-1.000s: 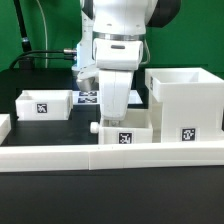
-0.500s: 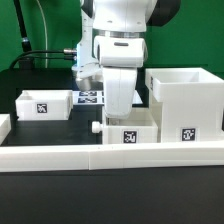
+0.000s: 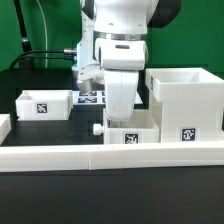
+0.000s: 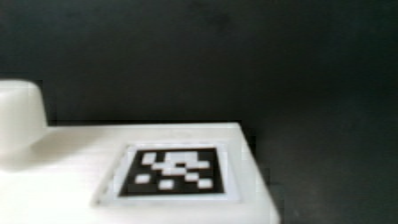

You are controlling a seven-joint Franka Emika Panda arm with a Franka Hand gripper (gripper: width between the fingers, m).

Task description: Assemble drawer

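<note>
The tall white housing (image 3: 185,100) stands at the exterior view's right with its tag facing front. One small tray (image 3: 44,103) sits at the left. The second small tray (image 3: 142,136), with its knob (image 3: 97,128) pointing left, lies against the border wall, just left of the housing. My gripper (image 3: 121,113) reaches down into this tray; its fingertips are hidden behind the tray's wall, and it seems shut on that wall. The wrist view shows the tray's tagged face (image 4: 175,172) close up and the knob (image 4: 15,115), with no fingers in it.
The long low white border wall (image 3: 60,155) runs along the front. The marker board (image 3: 88,97) lies flat behind my arm. A black cable runs across the back left. Dark table surface lies between the left tray and the middle tray.
My gripper and the middle tray have slid together a little toward the exterior view's right, closer to the housing. The housing and left tray have not moved.
</note>
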